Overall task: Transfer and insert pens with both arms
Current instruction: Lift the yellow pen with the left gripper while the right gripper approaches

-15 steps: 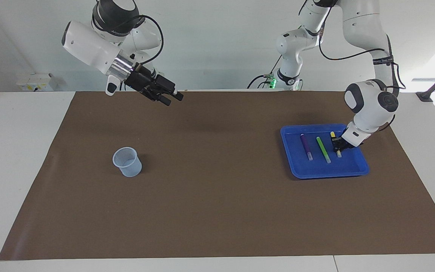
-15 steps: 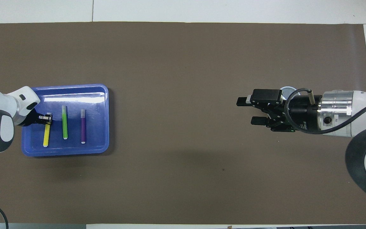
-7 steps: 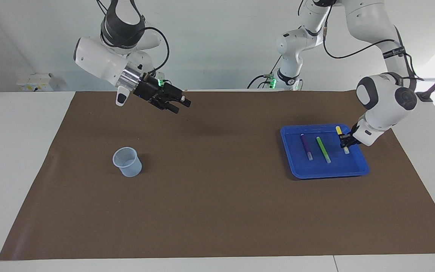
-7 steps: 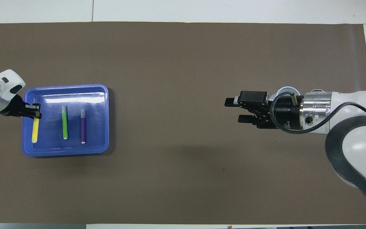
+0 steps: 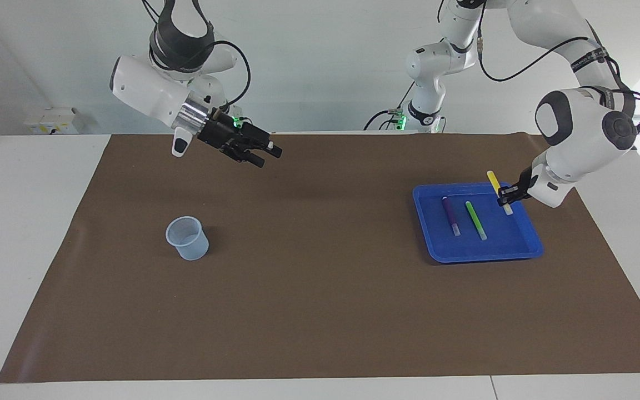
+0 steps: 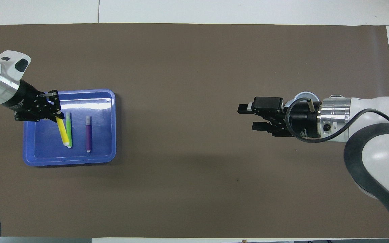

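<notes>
My left gripper is shut on the yellow pen and holds it tilted in the air above the blue tray. In that tray lie the green pen and the purple pen, side by side. My right gripper is open and empty, raised over the mat at the right arm's end, above the clear plastic cup.
A brown mat covers most of the white table. Two smaller white arms with green lights stand at the robots' edge of the table.
The left gripper has lifted the yellow pen out of the tray and tilted it. The right arm has shifted slightly toward the table's middle.
</notes>
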Available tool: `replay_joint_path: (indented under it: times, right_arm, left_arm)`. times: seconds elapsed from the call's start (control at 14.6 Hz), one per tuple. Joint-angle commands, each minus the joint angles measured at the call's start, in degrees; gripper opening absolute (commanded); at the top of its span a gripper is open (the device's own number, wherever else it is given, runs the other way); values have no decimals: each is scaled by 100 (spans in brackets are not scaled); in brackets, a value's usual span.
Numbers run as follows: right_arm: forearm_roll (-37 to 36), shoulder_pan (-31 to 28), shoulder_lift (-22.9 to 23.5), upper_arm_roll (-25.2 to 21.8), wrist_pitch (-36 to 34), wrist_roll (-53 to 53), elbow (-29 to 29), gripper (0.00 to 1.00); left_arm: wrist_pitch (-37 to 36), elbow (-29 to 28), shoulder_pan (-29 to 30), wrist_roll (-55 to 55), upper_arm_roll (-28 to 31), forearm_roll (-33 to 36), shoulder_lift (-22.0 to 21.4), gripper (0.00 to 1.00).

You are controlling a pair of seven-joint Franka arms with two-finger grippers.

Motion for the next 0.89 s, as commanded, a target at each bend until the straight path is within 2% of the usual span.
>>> replay_joint_path:
  times: [0.0,0.14,0.27,0.41,0.69,0.82]
  right_arm:
    - [181,24,-55,11,91,-88,-63,100]
    - [181,33,-38,20,135,96,-28,100]
    - [181,42,24,99,144,115,86,100]
    - [181,42,24,362,266,150,104,100]
    - [23,85,208,880,749,544,481,100]
    - [-371,418,243,908,1118,580,482,100]
  left_arm:
    - [-303,9,-258,-1595,39,-783,-190,0]
    - [-479,-87,-338,-2361,-101,-1363,-269,0]
    - [-305,-271,-513,-3633,-137,-1908,-349,0]
    - [-6,-447,-785,-4417,-146,-2348,-428,0]
    - [1276,-869,-1234,-5755,-146,-3192,-551,0]
    - [1654,-1036,-1480,-5932,-146,-3404,-621,0]
